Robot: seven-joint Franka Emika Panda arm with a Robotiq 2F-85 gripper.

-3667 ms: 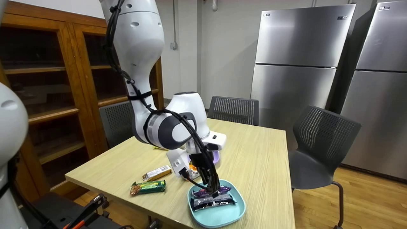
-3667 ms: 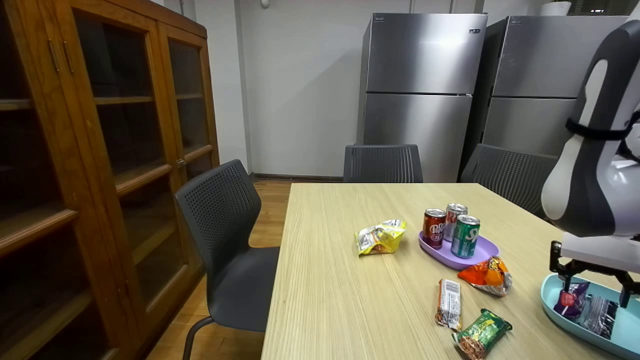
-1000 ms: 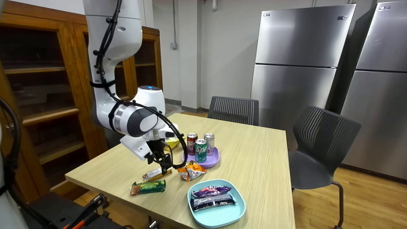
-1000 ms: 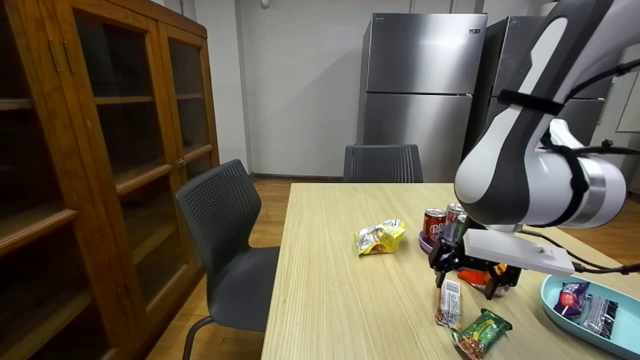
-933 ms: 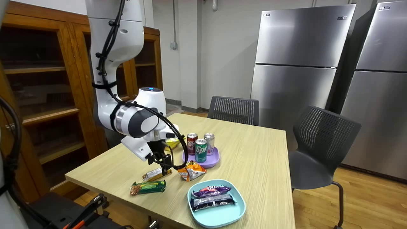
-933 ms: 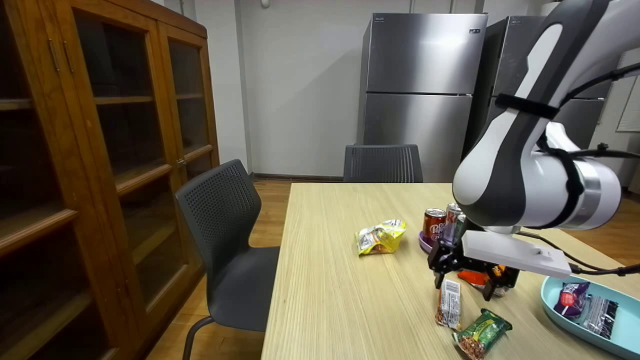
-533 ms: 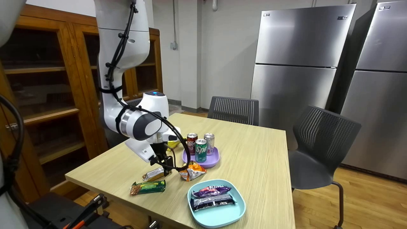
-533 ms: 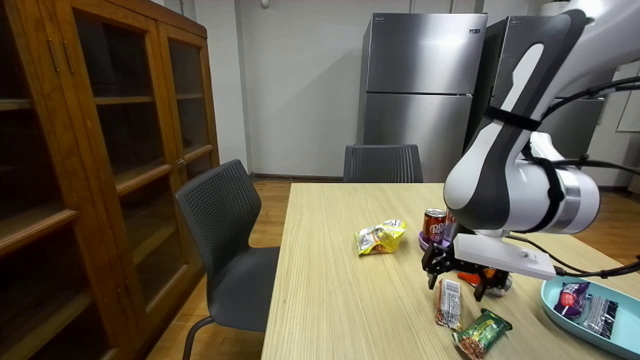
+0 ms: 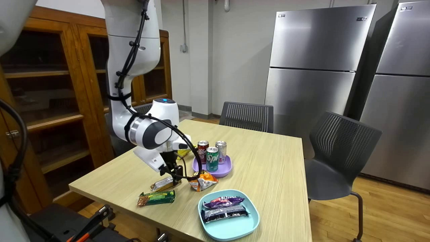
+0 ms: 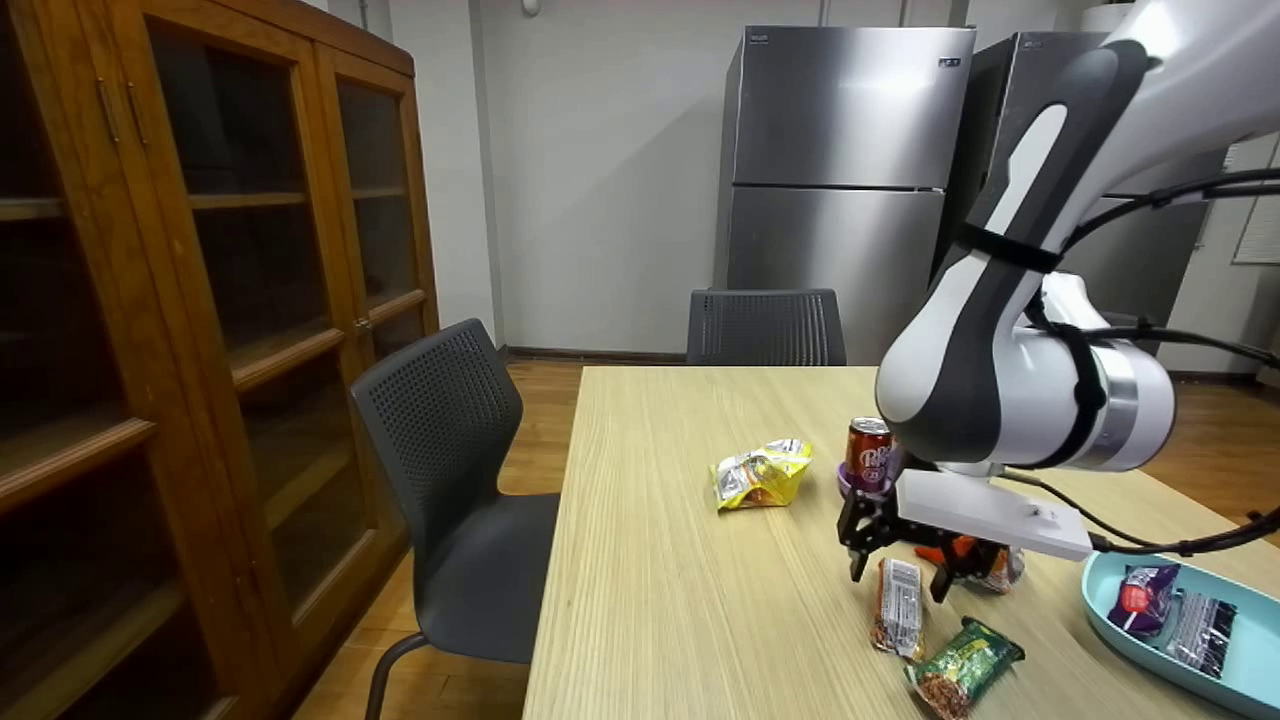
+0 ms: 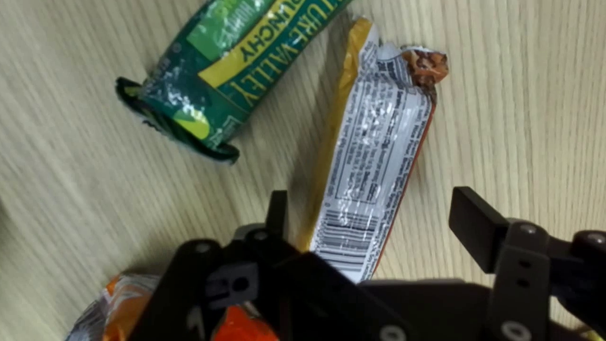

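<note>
pincer [image 11: 376, 220] wide over wrapped bar [image 11: 371, 156] | pale wood-grained table [image 9: 262, 164] | steel fridge [image 9: 317, 43], glazed wooden cabinet [image 10: 285, 358] beyond

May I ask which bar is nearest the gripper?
The barcoded white bar, the only one framed by the gripper in the wrist view. The green bar lies beside it; the purple bar and black bar lie in the blue tray.

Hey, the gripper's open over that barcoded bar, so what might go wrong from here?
In the wrist view the open gripper looks off-centre over the barcoded bar, so closing may shove it sideways. The fingers appear nearer its barcode end, so a lifted bar could droop. The orange snack bag lies close by on one side, and a finger might brush it.
</note>
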